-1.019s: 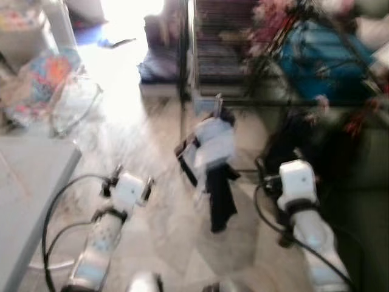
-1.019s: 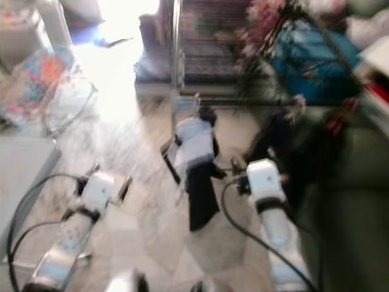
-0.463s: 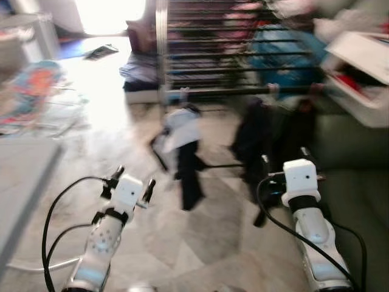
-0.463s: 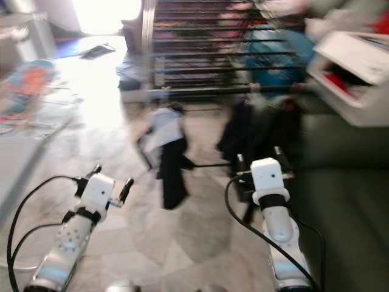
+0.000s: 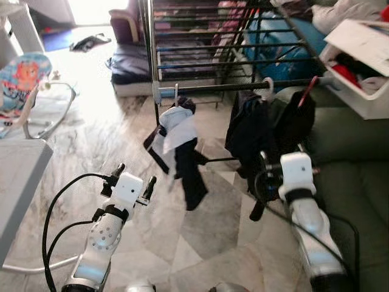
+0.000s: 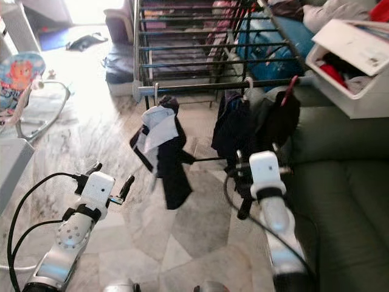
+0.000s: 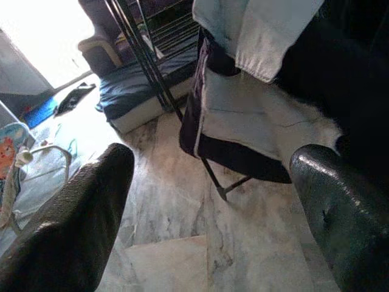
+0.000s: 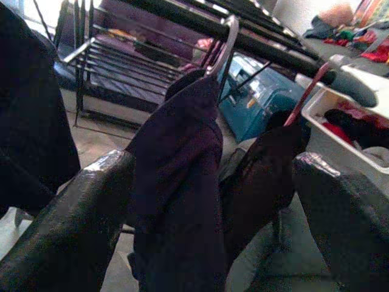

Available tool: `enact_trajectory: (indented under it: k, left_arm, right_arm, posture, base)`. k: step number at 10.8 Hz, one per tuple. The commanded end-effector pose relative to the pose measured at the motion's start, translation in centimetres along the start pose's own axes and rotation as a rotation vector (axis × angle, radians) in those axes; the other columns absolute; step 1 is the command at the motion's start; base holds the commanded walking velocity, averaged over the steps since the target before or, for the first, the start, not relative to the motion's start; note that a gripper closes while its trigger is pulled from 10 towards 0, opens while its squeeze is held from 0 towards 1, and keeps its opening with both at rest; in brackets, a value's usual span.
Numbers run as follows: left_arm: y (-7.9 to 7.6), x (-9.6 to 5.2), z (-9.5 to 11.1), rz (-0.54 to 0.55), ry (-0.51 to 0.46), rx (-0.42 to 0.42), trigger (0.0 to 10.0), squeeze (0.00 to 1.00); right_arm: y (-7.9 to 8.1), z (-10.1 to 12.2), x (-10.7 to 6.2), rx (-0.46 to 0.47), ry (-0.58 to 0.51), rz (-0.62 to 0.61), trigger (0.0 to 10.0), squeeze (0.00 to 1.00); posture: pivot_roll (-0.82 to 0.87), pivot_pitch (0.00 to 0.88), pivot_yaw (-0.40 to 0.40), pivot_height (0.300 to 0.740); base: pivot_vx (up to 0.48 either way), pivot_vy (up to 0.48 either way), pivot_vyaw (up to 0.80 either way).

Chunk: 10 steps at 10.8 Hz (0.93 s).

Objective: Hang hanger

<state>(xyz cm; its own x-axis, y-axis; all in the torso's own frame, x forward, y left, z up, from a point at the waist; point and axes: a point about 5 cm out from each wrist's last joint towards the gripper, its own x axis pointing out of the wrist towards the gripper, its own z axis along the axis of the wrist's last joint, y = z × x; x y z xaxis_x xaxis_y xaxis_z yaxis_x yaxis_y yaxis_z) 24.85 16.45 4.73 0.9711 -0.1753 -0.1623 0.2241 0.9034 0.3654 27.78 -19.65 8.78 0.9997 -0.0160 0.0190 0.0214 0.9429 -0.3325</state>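
Hanging on the rail (image 5: pixel 243 86) just ahead of the spread, empty right gripper (image 8: pixel 213 201) are dark clothes (image 8: pixel 176 182) on a hanger (image 8: pixel 226 36), with a white-and-dark garment (image 5: pixel 176 134) ahead of the spread left gripper (image 5: pixel 129 176).

Marble-pattern tile floor (image 5: pixel 200 231). Baby bouncer (image 5: pixel 27 79) with colourful print far left, grey table edge (image 5: pixel 18 176) below it. Dark green sofa (image 5: pixel 355 188) on the right. White bin (image 5: pixel 358 67) of clothes (red item on top) sits above the sofa. Blue bag (image 5: pixel 285 45) behind the rack bars, dark cushion (image 5: pixel 130 64) on the floor further back.
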Motion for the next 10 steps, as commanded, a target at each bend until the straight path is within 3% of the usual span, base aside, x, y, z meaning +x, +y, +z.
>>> enact_trajectory:
  k: [1, 4, 10]
  left_arm:
    - [0.0, 0.0, 0.0, -0.007, 0.002, -0.009, 10.0, 0.00]
    - [-0.1, -0.6, 0.0, -0.017, 0.004, -0.025, 10.0, 0.00]
    - [0.4, -0.8, 0.0, 0.004, 0.009, -0.049, 10.0, 0.00]
  right_arm:
    - [-0.9, -0.4, 0.4, -0.001, 0.027, -0.023, 10.0, 0.00]
    - [-2.0, -1.1, 2.3, -0.005, 0.082, -0.037, 10.0, 0.00]
    - [-1.0, -1.6, 1.8, 0.032, 0.067, 0.038, 10.0, 0.00]
  posture:
    - [-0.03, 0.000, -0.020, 0.740]
    - [-0.01, 0.019, -0.023, 0.740]
    - [-0.02, 0.019, -0.019, 0.740]
  base:
    - [0.000, 0.000, 0.00]
    - [0.097, -0.179, 0.00]
    - [0.256, -0.261, 0.00]
